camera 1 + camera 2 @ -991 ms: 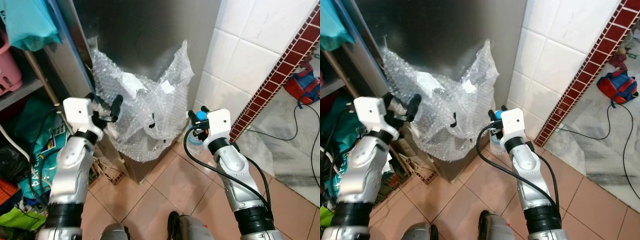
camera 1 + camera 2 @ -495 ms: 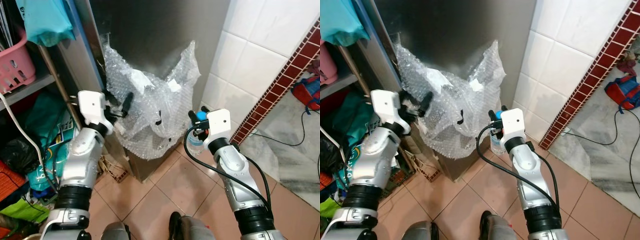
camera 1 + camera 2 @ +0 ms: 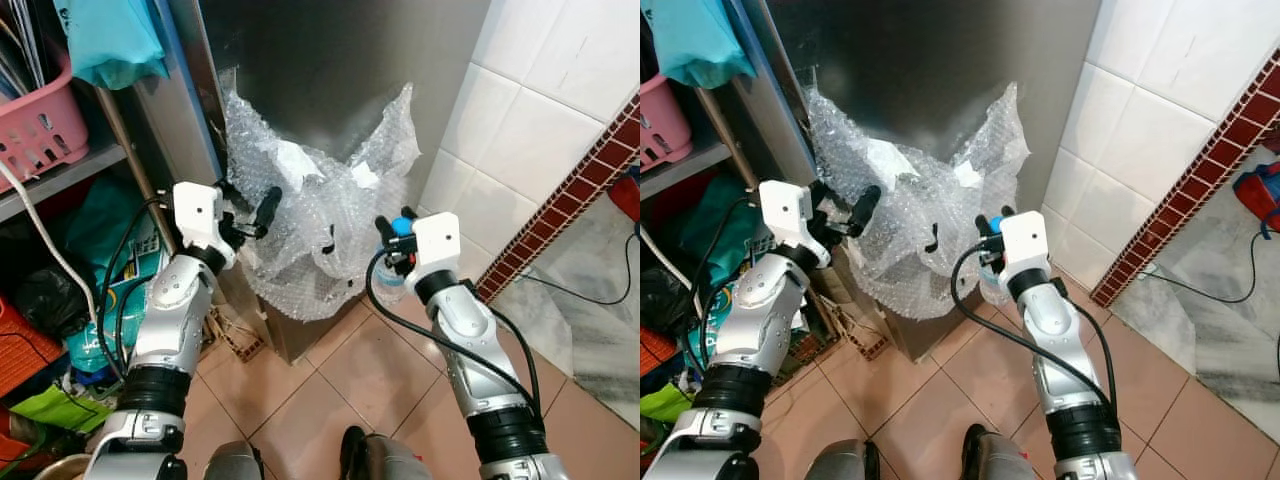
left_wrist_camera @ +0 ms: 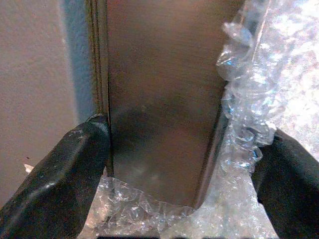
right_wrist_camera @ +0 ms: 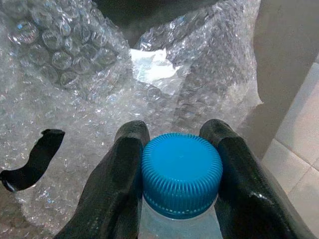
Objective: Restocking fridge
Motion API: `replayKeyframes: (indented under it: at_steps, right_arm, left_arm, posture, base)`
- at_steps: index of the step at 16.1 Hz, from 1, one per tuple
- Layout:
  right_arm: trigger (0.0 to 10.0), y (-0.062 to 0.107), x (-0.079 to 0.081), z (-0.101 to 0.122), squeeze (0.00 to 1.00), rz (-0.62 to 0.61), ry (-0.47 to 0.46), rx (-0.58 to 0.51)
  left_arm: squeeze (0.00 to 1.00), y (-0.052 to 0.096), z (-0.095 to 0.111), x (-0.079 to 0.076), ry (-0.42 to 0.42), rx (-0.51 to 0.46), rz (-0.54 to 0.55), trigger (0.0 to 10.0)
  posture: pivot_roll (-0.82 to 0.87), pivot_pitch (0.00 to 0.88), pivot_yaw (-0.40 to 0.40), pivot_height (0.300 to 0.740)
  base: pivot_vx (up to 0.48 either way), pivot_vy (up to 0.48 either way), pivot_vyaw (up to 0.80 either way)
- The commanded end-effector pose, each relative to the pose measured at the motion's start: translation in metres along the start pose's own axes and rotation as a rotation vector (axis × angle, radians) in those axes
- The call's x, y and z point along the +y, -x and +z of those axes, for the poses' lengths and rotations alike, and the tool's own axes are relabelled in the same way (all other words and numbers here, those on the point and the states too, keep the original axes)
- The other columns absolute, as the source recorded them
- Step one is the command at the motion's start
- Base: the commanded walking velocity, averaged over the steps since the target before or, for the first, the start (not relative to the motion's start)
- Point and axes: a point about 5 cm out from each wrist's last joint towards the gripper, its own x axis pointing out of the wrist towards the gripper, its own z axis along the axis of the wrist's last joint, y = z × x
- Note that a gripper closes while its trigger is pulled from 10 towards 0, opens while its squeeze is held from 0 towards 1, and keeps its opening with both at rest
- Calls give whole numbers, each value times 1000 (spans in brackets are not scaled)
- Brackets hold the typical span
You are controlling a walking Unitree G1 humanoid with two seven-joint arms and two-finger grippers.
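Note:
The steel fridge point(image 3: 330, 70) stands closed before me, its lower part wrapped in bubble wrap point(image 3: 310, 250). My left gripper point(image 3: 248, 200) is open at the fridge's left edge, partway down the wrap. In the left wrist view its two fingers point(image 4: 60, 184) straddle the door's edge point(image 4: 159, 99), one on each side. My right gripper point(image 3: 393, 220) is shut on a clear water bottle point(image 3: 392, 290) by its neck, to the right of the wrap. The blue cap point(image 5: 181, 174) sits between the fingers point(image 5: 119, 184).
A shelf unit at the left holds a pink basket point(image 3: 35, 125) and a teal cloth point(image 3: 110, 40), with bags and boxes point(image 3: 60, 330) below. A white tiled wall point(image 3: 520, 110) with a red border point(image 3: 560, 200) closes the right. A cable point(image 3: 590, 295) lies on the floor.
The camera has shifted, with the fridge now more central. My left gripper has closed in on the fridge's left edge. The right gripper still holds the bottle.

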Motion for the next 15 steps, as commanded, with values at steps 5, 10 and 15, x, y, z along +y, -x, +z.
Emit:
replayKeyframes:
  at_steps: [5,10,15]
  right_arm:
    - [10000,6,-22,-3,0,-171,29,25]
    - [10000,16,-34,-11,0,-274,70,66]
    - [10000,19,-41,-15,0,-335,79,97]
  left_arm:
    - [0,-12,-17,-45,10,84,-213,10000]
    - [0,-13,-20,-60,17,80,-263,10000]
    - [0,-11,-21,-68,25,69,-268,10000]
  posture:
    - [-1,91,7,740]
    - [-4,93,8,740]
    - [-3,93,8,740]
  base:
    - [0,0,-114]
    - [0,0,-800]
    - [0,0,-800]
